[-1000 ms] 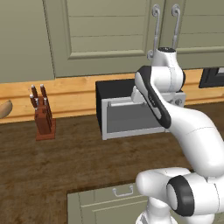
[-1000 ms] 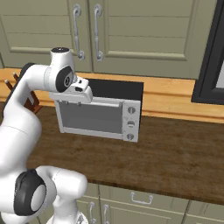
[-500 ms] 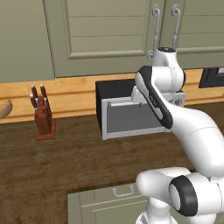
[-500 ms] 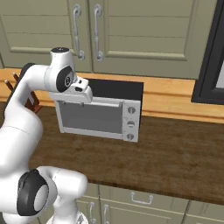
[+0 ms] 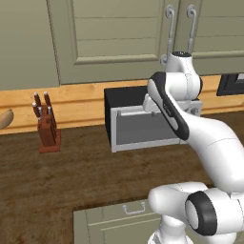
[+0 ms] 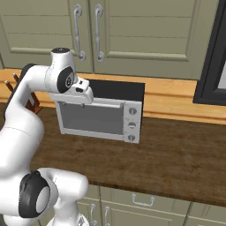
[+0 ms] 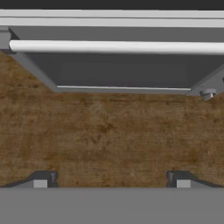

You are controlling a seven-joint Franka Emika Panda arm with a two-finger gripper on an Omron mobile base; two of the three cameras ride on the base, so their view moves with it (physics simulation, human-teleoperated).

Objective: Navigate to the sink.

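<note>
No shift since before: toaster oven (image 6: 100,115) ahead, knife block (image 5: 47,129) leftward.

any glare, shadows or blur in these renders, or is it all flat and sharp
Left base view: even light, soft shade under the black-and-grey boxy toaster oven, none obvious by the brown wooden knife block. Right base view: sharp, no glare on the oven's grey door. Hand view: wood grain of the dark brown countertop looks coarse and smeared up close; the oven's white bar handle is bright but crisp.

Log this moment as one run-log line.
phase: navigating | sink: not reached | facing: toaster oven on wooden counter | gripper: open, nothing held | left: knife block
</note>
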